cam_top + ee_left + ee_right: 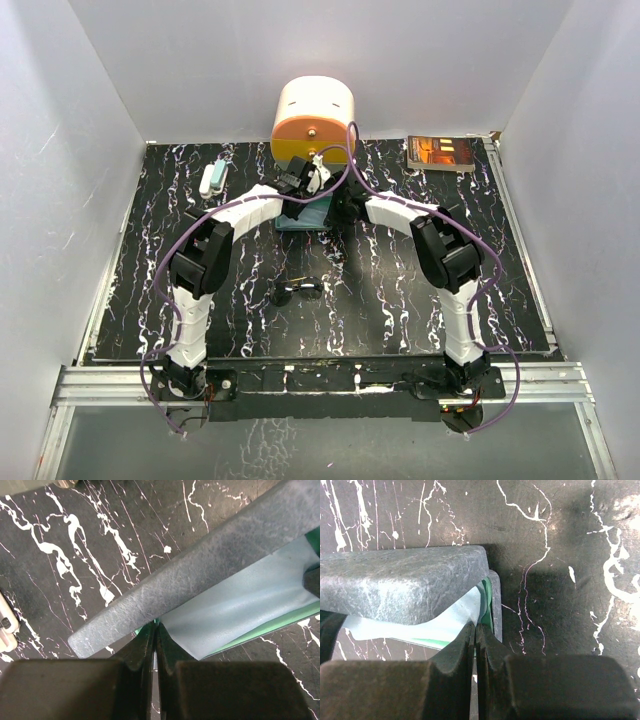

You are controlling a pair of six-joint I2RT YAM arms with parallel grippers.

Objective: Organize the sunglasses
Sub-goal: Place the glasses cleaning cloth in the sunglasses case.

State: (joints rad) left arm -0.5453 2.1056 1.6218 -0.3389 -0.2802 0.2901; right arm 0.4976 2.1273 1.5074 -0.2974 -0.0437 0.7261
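The sunglasses [298, 291], thin black frame with dark lenses, lie on the black marbled table, nearer than both grippers and apart from them. The grey-blue case [300, 218] stands open at the back centre, its lid [190, 575] raised over the teal lining [487, 600]. A light-blue cloth [240, 605] lies inside it. My left gripper [156, 625] is shut on the cloth's edge at the case's left end. My right gripper [476, 626] is shut on the cloth [445, 622] at the case's right end, where it puckers. The sunglasses show in neither wrist view.
A cream and orange cylinder [313, 125] stands just behind the case. A book [440, 152] lies at the back right. A small white object [213, 177] lies at the back left, also at the left wrist view's edge [5, 625]. White walls enclose the table.
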